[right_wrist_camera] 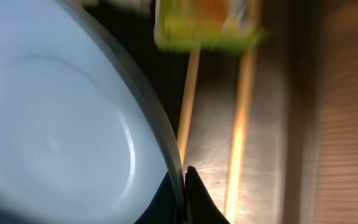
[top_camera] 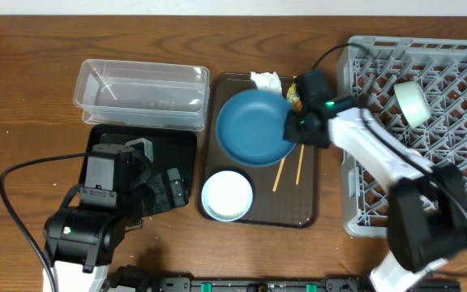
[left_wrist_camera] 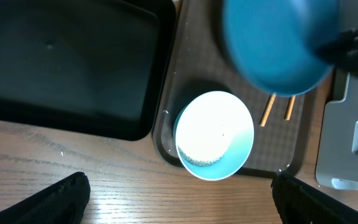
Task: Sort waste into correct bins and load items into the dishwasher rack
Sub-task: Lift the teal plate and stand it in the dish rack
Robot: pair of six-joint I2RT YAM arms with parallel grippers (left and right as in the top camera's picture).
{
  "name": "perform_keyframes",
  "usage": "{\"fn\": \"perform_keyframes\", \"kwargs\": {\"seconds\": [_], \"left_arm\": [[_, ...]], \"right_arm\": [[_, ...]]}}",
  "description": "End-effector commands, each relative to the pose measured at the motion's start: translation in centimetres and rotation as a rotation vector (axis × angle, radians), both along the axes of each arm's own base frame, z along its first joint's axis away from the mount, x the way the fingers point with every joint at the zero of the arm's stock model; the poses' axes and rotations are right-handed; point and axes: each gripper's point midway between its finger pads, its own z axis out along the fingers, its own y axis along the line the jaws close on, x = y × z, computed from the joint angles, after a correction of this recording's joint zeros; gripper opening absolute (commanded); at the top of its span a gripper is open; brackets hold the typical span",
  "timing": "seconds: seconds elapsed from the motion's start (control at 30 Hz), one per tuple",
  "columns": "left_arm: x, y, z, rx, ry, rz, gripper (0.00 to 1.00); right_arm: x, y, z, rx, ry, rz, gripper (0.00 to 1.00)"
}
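No legible text or labels.

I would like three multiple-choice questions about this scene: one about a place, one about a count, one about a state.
1. Where is the white bowl? A on the black container; B in the clear tub; C in the rack.
2. How many chopsticks lie on the tray? A two; B one; C four.
3. The right tool is: A open over the rack; B shut on the blue dish; C holding a tissue.
Answers: C, it rests on the grid; A, two sticks beside the dish; B, it pinches the rim.
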Motion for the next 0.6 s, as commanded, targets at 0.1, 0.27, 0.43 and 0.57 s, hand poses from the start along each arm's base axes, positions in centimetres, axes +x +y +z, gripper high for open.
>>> {"fn": "perform_keyframes", "kwargs": {"seconds": [0.1, 0.27, 0.43, 0.57], "left_arm": [[0.2, 0.1, 0.5, 0.011, -0.016, -0.004, 0.96], [0.2, 0.1, 0.5, 0.011, -0.016, -0.004, 0.96], [0.2, 0.1, 0.5, 0.011, -0.016, -0.004, 0.96], [0.2, 0.1, 0.5, 0.011, -0.016, -0.004, 0.96]], "right_arm": [[1.5, -7.4, 9.9, -0.154, -0.283, -0.098, 0.01], [-1.4, -20.3, 18.3, -0.722, -0.471, -0.471, 0.01], [-5.9, -28.3, 26.3, -1.202, -0.59, -0.866, 0.01], [-7.0, -31.6, 27.5, -1.314, -0.529, -0.953, 0.01]]}}
